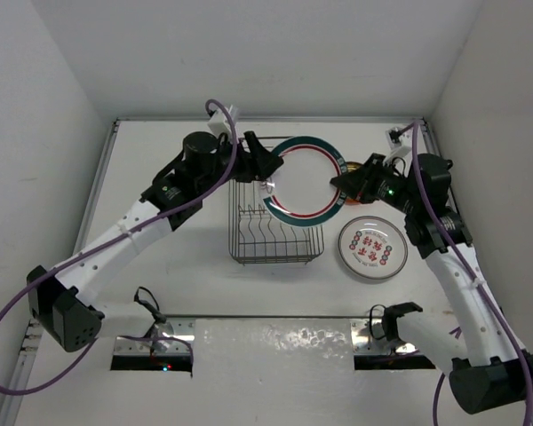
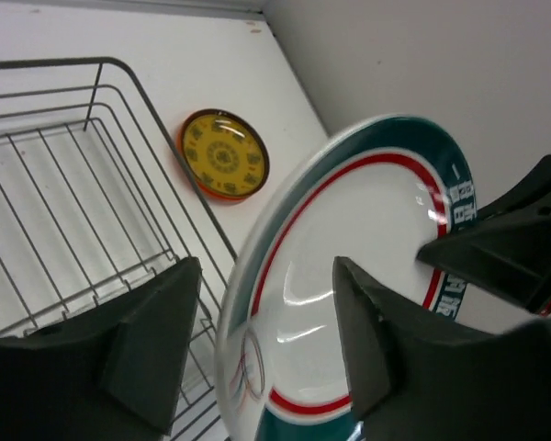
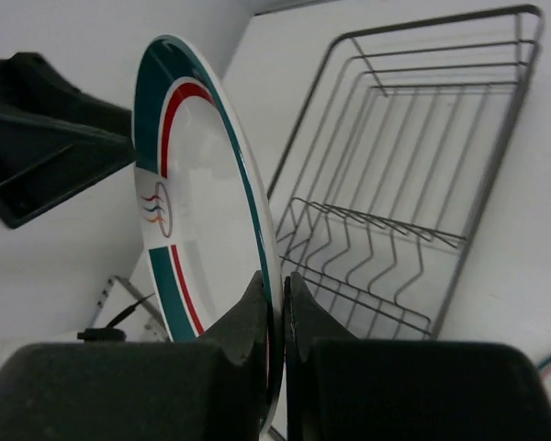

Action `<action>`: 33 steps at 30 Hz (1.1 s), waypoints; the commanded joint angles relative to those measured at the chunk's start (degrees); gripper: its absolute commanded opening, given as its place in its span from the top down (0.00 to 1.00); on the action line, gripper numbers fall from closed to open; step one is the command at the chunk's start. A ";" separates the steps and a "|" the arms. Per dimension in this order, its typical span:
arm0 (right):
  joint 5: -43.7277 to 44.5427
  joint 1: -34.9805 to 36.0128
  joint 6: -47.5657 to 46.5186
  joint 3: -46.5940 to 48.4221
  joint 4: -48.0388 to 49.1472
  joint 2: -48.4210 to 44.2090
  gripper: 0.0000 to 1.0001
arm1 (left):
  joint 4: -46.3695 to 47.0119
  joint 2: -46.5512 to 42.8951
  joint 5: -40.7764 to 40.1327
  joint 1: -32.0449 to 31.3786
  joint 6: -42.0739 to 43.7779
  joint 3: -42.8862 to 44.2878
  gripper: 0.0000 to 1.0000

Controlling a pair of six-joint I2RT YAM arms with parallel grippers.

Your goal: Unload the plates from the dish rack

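We see the green-rimmed plate (image 1: 304,182) held up between the two arms, tilted with its face towards the overhead camera, over the far right corner of the dish rack (image 1: 274,240). The right gripper (image 3: 275,308) is clamped on its rim: in the right wrist view the two fingers pinch the edge from both sides with only the plate's thickness between them. The left gripper (image 2: 266,266) sits at the opposite rim with its fingers apart. One finger (image 2: 156,349) stands outside the edge above the rack wires and the other lies across the white face, and we cannot make out firm contact on either side. The rack itself rests on the desk (image 1: 178,275), just under and to the near left of the plate. A plate with red characters (image 1: 373,248) lies flat on the desk just right of the rack, below the right gripper's forearm. An amber plate (image 2: 225,154) lies flat beyond the rack's rim, close to where the desk meets the wall. The back wall (image 1: 275,53) stands near behind the lifted plate, and the side wall is close on the right. Bare desk shows to the left of the rack and in the strip between the rack and the arm bases.
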 commanded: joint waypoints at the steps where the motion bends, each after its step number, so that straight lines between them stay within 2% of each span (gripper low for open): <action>1: 10.97 -0.57 -5.22 5.09 -13.87 -0.52 1.00 | 4.26 0.15 1.13 0.30 -2.59 2.11 0.41; 2: 19.00 -0.48 -7.14 8.15 -23.13 -0.34 1.00 | 2.22 0.67 -2.88 0.30 -2.50 3.25 0.24; 3: 24.13 -0.57 -8.11 9.48 -27.58 0.09 1.00 | -0.23 1.64 -5.19 0.39 -2.15 3.87 0.18; 4: 29.05 -0.57 -8.56 10.63 -31.89 0.10 1.00 | -4.26 2.08 -6.78 0.48 -1.28 4.40 0.15; 5: 38.76 -0.74 -9.35 10.73 -36.45 -0.16 1.00 | -6.22 2.26 -10.97 0.48 -1.09 4.84 0.13; 8: 47.01 -3.11 -9.09 7.06 -39.48 -2.88 1.00 | -11.68 1.21 -16.88 0.48 0.31 3.79 0.12; 13: 49.15 -9.35 -10.32 0.46 -39.57 -5.62 1.00 | -14.58 -4.15 -19.27 0.48 4.70 -2.53 0.11; 20: 45.19 -10.59 -10.94 -9.39 -33.96 -4.74 1.00 | -17.48 -9.51 -20.59 0.48 7.43 -8.42 0.10; 24: 45.27 -12.78 -11.55 -11.07 -32.98 -4.48 0.82 | -18.62 -11.10 -15.77 0.48 9.36 -9.92 0.10; 25: 45.27 -12.96 -12.16 -11.07 -33.24 -4.47 0.65 | -19.24 -11.10 -13.84 0.48 9.98 -9.92 0.10; 26: 45.36 -13.14 -12.25 -11.59 -33.25 -4.30 0.41 | -19.68 -11.27 -13.56 0.48 9.98 -10.27 0.10; 27: 45.54 -13.14 -12.34 -11.77 -33.33 -4.04 0.24 | -20.20 -11.80 -13.56 0.48 9.98 -10.71 0.10; 29: 45.19 -13.14 -13.30 -12.38 -33.42 -3.16 0.03 | -20.21 -12.76 -14.34 0.48 9.98 -11.67 0.10; 33: 43.96 -13.14 -15.42 -12.30 -34.13 2.01 0.01 | -21.96 -14.17 -17.07 0.48 9.98 -13.35 0.10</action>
